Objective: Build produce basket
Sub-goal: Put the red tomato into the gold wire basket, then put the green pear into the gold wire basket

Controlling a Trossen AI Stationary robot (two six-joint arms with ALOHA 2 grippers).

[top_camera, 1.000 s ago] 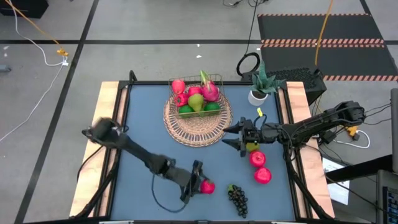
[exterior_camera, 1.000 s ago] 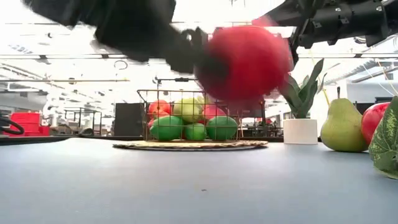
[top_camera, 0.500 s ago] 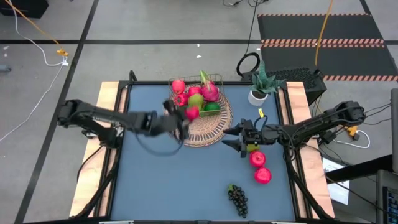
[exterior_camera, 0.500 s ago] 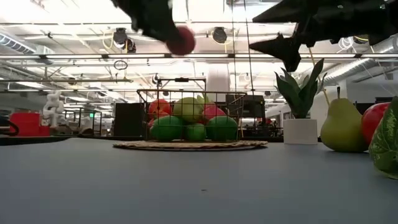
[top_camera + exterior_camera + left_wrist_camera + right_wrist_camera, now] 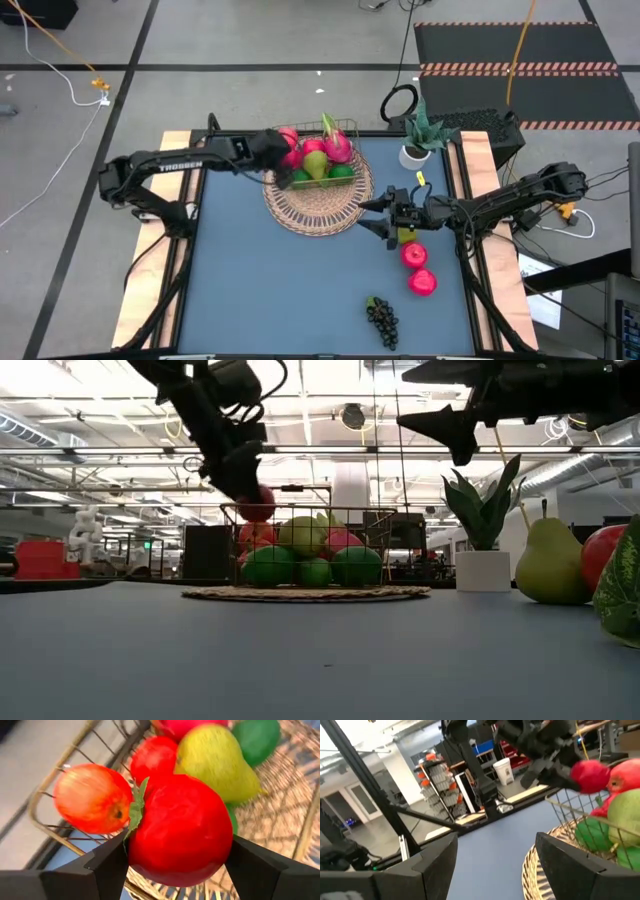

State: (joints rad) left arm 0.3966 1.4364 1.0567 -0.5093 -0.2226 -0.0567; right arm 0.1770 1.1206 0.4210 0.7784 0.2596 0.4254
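My left gripper (image 5: 177,862) is clamped on a red apple (image 5: 181,831), hanging just over the left end of the basket (image 5: 341,128), which sits on the mat (image 5: 318,205). This looks like the drop step: next I lower and release. My right gripper (image 5: 378,217) waits open beside the mat, a pear (image 5: 548,565) probably below it

Dark jointed arms (image 5: 165,165), white lettering, black cables.
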